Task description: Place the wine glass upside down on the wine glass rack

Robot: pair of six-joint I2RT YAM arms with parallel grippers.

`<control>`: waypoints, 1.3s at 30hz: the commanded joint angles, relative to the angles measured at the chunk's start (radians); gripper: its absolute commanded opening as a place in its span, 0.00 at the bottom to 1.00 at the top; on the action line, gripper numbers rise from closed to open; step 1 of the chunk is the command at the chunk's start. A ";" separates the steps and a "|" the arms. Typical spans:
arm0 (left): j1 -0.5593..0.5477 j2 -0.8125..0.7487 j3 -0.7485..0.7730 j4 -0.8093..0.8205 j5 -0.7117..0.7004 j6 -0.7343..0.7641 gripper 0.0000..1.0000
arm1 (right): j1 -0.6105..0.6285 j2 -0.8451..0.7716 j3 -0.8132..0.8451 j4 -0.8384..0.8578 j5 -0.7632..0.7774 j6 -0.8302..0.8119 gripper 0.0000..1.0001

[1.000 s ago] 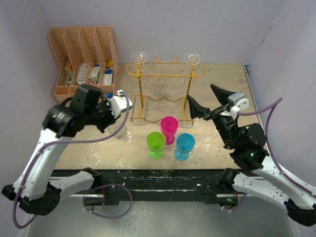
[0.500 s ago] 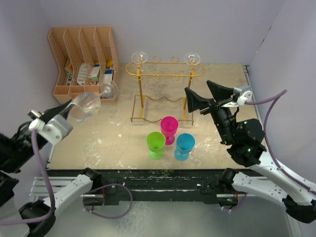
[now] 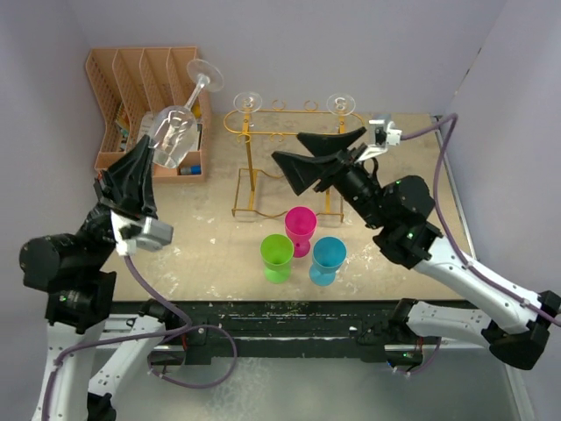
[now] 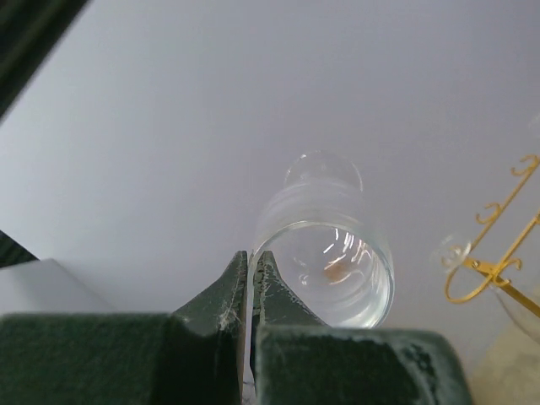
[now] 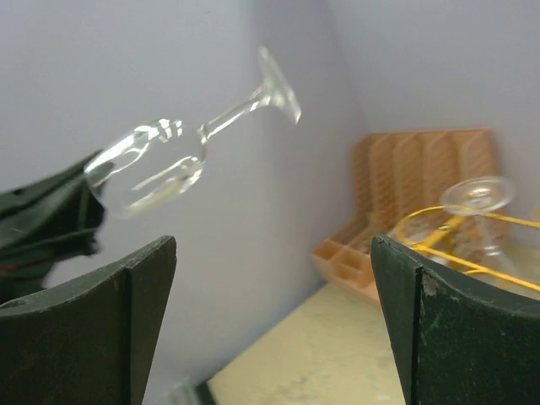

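The left gripper (image 3: 149, 160) pinches the rim of the fragile, slippery wine glass (image 3: 173, 136) left of the wine glass rack (image 3: 289, 132); the right gripper (image 3: 287, 147) gapes, the stem likely the safer hold.

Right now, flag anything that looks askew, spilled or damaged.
The wine glass is the odd one: the left end effector pinches only the wall of its bowl at the rim, holding it tilted in mid-air, foot up, left of the wine glass rack. Nothing looks spilled or broken.
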 commanded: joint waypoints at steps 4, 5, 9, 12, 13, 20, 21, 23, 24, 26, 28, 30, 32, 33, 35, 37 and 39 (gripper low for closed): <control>0.025 -0.134 -0.398 0.929 0.273 0.159 0.00 | -0.001 0.130 0.093 0.290 -0.255 0.291 0.87; 0.025 -0.135 -0.443 1.012 0.305 0.180 0.00 | -0.001 0.152 0.095 0.346 -0.272 0.322 0.81; 0.025 -0.108 -0.526 1.174 0.372 0.225 0.00 | -0.001 0.239 0.119 0.525 -0.301 0.407 0.62; 0.025 -0.072 -0.542 1.239 0.374 0.225 0.00 | 0.000 0.291 0.190 0.519 -0.327 0.429 0.54; 0.025 -0.064 -0.544 1.255 0.376 0.218 0.00 | 0.000 0.303 0.192 0.546 -0.326 0.442 0.53; 0.026 -0.026 -0.571 1.303 0.386 0.170 0.00 | 0.001 0.340 0.202 0.621 -0.251 0.467 0.51; 0.026 -0.019 -0.575 1.310 0.384 0.169 0.00 | 0.001 0.347 0.207 0.628 -0.250 0.473 0.52; 0.025 -0.006 -0.579 1.318 0.381 0.168 0.00 | 0.002 0.362 0.215 0.640 -0.254 0.486 0.52; 0.025 0.002 -0.581 1.326 0.379 0.165 0.00 | 0.003 0.367 0.217 0.652 -0.253 0.489 0.52; 0.025 0.018 -0.584 1.348 0.379 0.156 0.00 | 0.009 0.380 0.225 0.659 -0.246 0.488 0.53; 0.026 0.029 -0.586 1.373 0.381 0.145 0.00 | 0.017 0.389 0.240 0.642 -0.239 0.475 0.54; 0.024 0.040 -0.586 1.391 0.383 0.136 0.00 | 0.024 0.394 0.247 0.634 -0.223 0.454 0.55; 0.024 0.046 -0.588 1.404 0.385 0.131 0.00 | 0.028 0.400 0.253 0.637 -0.213 0.445 0.55; 0.024 0.050 -0.589 1.409 0.385 0.131 0.00 | 0.030 0.405 0.258 0.637 -0.212 0.443 0.56; 0.024 0.053 -0.590 1.413 0.384 0.129 0.00 | 0.034 0.417 0.277 0.624 -0.213 0.436 0.56; 0.024 0.055 -0.591 1.413 0.382 0.128 0.00 | 0.039 0.432 0.289 0.625 -0.218 0.433 0.55; 0.025 0.057 -0.595 1.415 0.381 0.129 0.00 | 0.047 0.453 0.297 0.641 -0.219 0.436 0.54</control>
